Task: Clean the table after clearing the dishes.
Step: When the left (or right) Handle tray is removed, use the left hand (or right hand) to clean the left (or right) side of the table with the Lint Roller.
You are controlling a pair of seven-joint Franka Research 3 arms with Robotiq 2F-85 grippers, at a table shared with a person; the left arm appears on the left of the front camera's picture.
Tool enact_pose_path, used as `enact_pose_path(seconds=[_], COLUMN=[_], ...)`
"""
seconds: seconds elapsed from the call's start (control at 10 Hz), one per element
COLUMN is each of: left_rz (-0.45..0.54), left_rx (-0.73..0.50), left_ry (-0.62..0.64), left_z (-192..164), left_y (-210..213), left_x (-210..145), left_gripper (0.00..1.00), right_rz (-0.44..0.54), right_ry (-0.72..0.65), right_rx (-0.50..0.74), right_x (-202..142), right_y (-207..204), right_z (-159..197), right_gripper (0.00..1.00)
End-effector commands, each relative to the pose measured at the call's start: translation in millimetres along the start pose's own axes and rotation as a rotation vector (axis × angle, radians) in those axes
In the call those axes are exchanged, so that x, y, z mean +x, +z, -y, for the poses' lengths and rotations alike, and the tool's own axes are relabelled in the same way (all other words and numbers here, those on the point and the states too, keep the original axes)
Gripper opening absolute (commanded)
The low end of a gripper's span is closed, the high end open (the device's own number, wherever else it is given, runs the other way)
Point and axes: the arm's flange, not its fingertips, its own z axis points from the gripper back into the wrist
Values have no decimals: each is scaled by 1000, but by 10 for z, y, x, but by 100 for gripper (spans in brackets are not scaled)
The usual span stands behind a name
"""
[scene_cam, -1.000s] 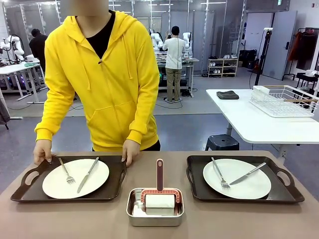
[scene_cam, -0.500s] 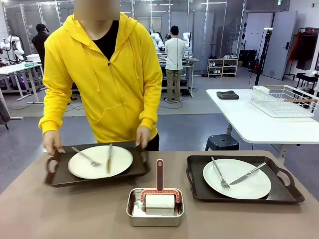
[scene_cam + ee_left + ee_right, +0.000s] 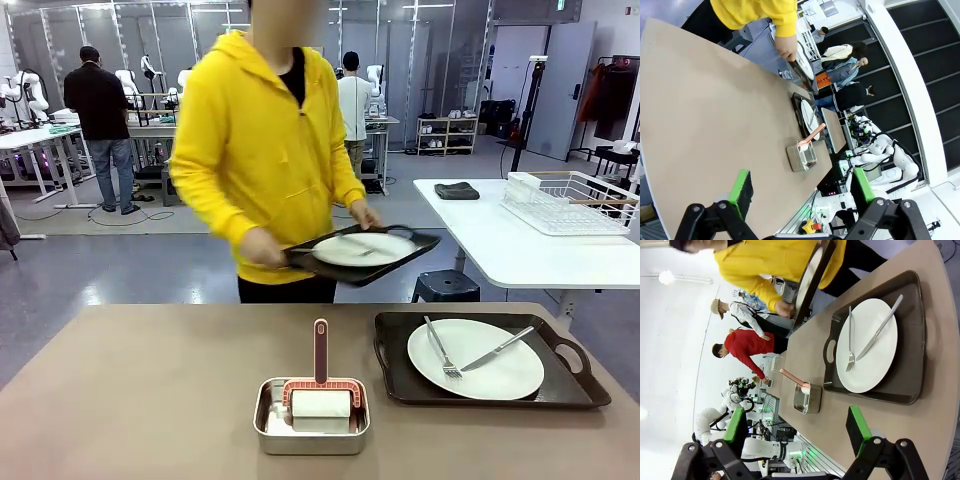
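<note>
On the right of the taupe table [image 3: 150,400] lies a dark tray [image 3: 570,385] bearing a white plate [image 3: 500,375] with a fork and a knife. A person in a yellow hoodie stands behind the table and holds the other tray [image 3: 320,262] with its plate [image 3: 385,250] in the air, turned to the picture's right. In the left wrist view my left gripper [image 3: 802,186] hovers open over the table [image 3: 705,125], nothing between its pads. My right gripper [image 3: 796,427] is open too, above the table edge short of the tray with the plate [image 3: 867,352].
A small steel pan [image 3: 310,430] holding a red-handled cleaning tool [image 3: 320,350] sits at the table's front middle. To the right, a white side table [image 3: 520,255] carries a wire dish rack [image 3: 570,205]; a dark stool [image 3: 445,285] stands under it.
The person has lifted the left tray with its plate off the table and turned to the picture's right with it. The right tray and the steel pan stay put.
</note>
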Motion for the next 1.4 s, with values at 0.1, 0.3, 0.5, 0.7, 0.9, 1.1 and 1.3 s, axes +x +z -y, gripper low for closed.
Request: enact_pose_path(seconds=[0.1,0.3,0.5,0.7,0.9,1.1,1.3], left_rz=[0,0,0,0,-83,-224,-406], left_rx=[-14,-14,-14,-14,38,67,93], left_ry=[-6,-6,-6,-6,-130,-327,-475], left_z=[27,27,27,27,187,754,1324], left_y=[30,30,30,30,-229,-891,-1675], left_x=[-24,-24,-24,-24,85,325,514], left_gripper=[100,100,100,100,100,100,100], right_rz=[-1,-1,-1,-1,-1,-1,-1], right_ry=[2,2,2,2,2,2,2], right_rx=[9,9,9,9,9,9,9], right_x=[-15,-15,-15,-15,-15,-15,-15], right_y=[31,31,31,31,31,31,31], right_z=[-19,-19,-19,-19,-19,-19,-19], right_gripper=[100,100,100,100,100,100,100])
